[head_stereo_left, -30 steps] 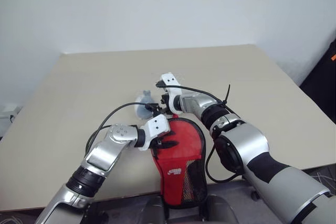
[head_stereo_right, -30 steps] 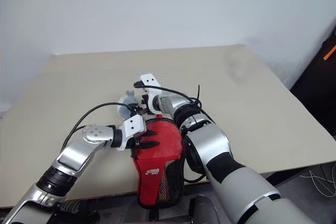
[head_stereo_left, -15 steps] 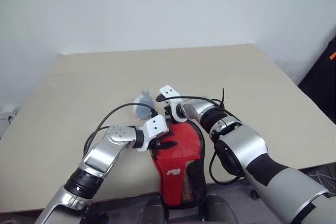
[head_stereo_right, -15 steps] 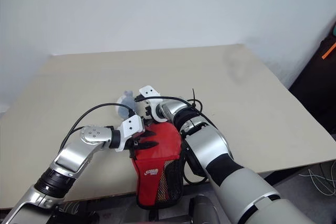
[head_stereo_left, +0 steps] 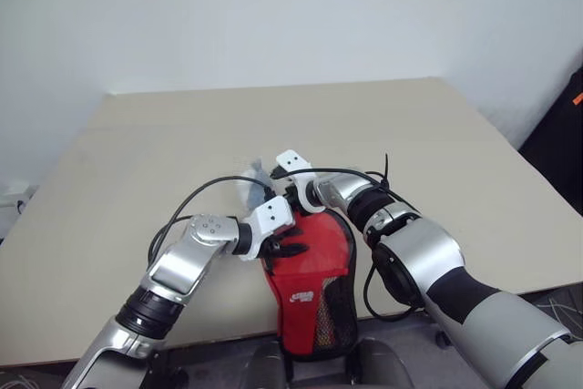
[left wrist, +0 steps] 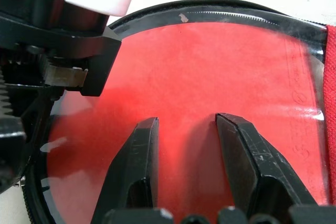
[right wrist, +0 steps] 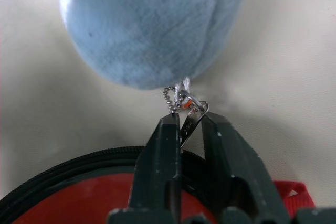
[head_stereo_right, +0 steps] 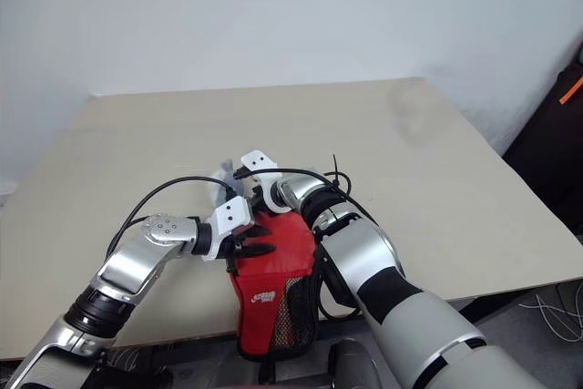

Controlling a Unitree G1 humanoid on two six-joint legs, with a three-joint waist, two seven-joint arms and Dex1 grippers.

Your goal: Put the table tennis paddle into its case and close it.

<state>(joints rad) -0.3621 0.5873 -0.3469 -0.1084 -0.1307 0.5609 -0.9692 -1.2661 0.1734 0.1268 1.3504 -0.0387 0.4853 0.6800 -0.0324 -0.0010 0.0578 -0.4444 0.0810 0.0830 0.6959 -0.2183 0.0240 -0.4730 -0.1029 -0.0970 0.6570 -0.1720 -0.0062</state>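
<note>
We see the case (head_stereo_left: 310,280) lying flat at the near edge of the surface (head_stereo_left: 137,152), clear side up. The paddle (left wrist: 210,77) sits inside it, its red face visible through the plastic. Our left hand (left wrist: 184,124) rests on the clear panel with fingers partly spread, gripping nothing. Our right hand (right wrist: 190,121) is closing around the metal zip pull (right wrist: 188,116) at the case's far rim. The blue-grey ball (right wrist: 152,24) lies on the surface just beyond.
</note>
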